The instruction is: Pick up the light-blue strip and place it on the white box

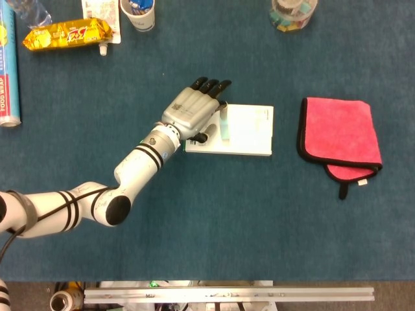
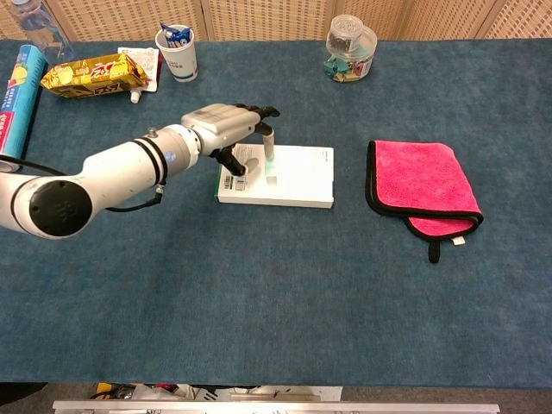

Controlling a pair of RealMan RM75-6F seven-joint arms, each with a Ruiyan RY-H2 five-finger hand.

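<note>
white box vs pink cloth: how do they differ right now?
The white box is a rigid flat rectangle with straight edges; the pink cloth is soft, folded, with a black-trimmed flap sticking out at the bottom. The box carries the light-blue strip and sits partly under the left hand; the cloth has nothing on it and no hand near it. Both lie flat on the blue table.

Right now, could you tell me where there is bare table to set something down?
Bare cloth runs between the white box and pink towel, and across the whole near edge. The far-left corner is crowded: snack pack, paper cup, wrap roll.
</note>
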